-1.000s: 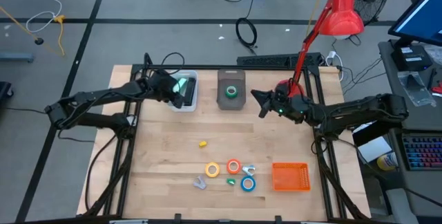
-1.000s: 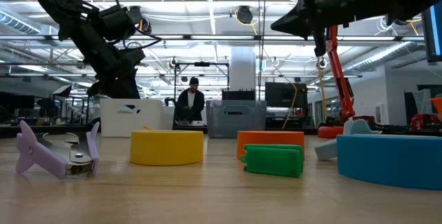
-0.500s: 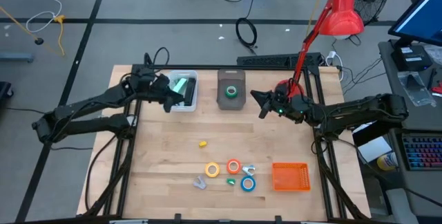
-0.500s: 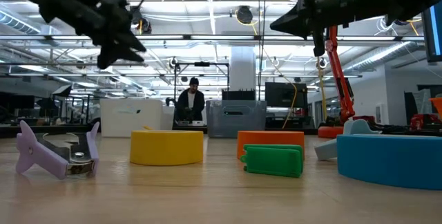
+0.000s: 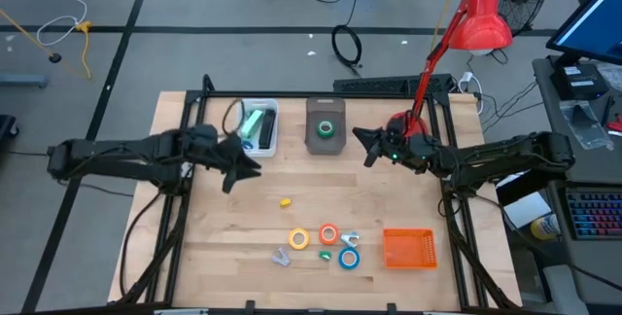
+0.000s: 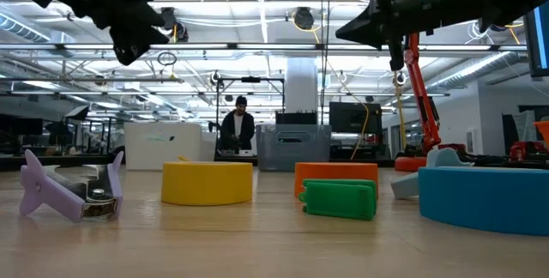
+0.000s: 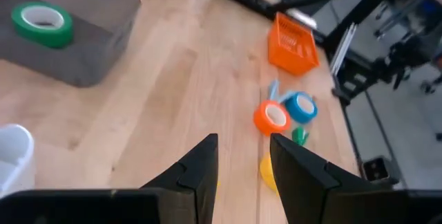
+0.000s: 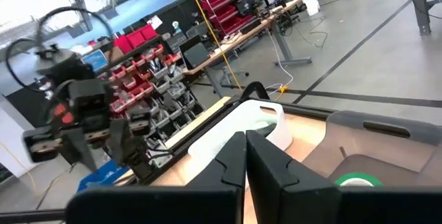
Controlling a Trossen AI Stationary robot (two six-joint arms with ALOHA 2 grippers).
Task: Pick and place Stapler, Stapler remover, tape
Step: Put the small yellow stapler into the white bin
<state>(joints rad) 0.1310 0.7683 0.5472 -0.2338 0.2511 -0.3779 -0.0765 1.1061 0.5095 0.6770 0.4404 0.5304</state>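
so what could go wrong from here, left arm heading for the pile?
1. The yellow roll, orange-red roll and blue roll lie tightly clustered with a small green piece; the left gripper, empty with jaws apart, may knock neighbours while taking one.
2. A small yellow piece lies between that gripper and the cluster; a low approach could sweep it.
3. The right gripper, shut, hovers beside the grey bin, near a drop-off route.

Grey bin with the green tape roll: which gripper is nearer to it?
Right. The right gripper hovers just beside the grey bin, on its right. The left gripper hangs farther off, left of the bin and nearer the table's front.
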